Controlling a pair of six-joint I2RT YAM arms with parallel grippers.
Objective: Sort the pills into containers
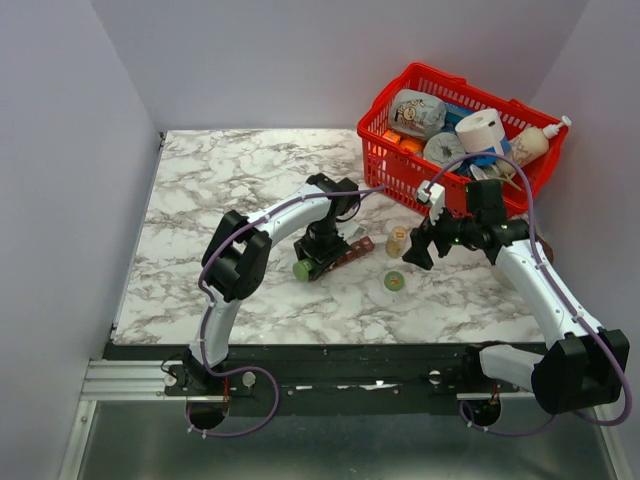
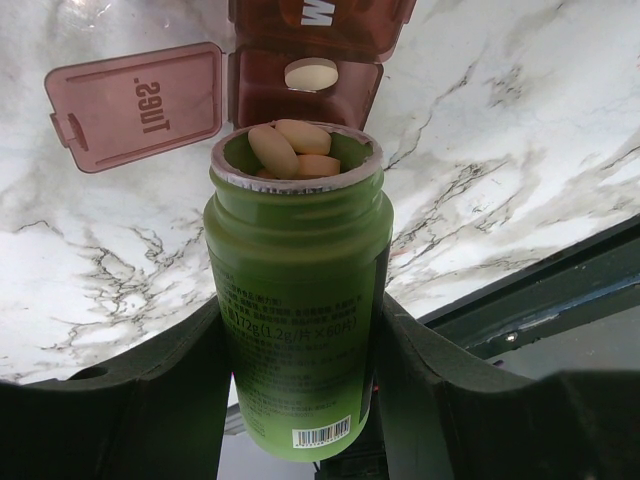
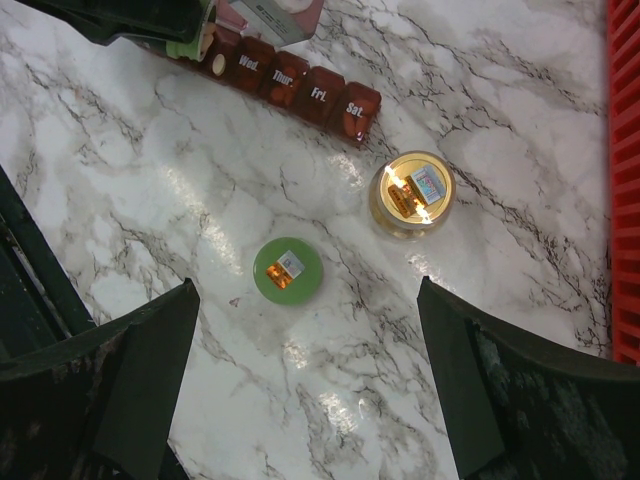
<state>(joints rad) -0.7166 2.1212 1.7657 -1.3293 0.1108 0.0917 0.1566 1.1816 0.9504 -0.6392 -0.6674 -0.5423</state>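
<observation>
My left gripper [image 2: 300,345] is shut on a green pill bottle [image 2: 300,290] whose open mouth holds several beige pills [image 2: 290,150]. The bottle tilts toward the reddish-brown containers strip [image 2: 330,25]. One cell there has its lid [image 2: 135,105] flipped open, and a single pill [image 2: 311,74] lies in it. From above, the left gripper [image 1: 318,250] and bottle [image 1: 302,269] sit at the strip's [image 1: 355,250] left end. My right gripper [image 3: 305,340] hangs open over bare marble, with nothing between its fingers.
The bottle's green cap [image 3: 287,272] lies on the marble just ahead of the right gripper. Beside the cap stands a small gold-lidded jar [image 3: 411,193]. A red mesh basket [image 1: 392,170] full of items stands at the back right. The table's dark front edge [image 2: 560,290] is close.
</observation>
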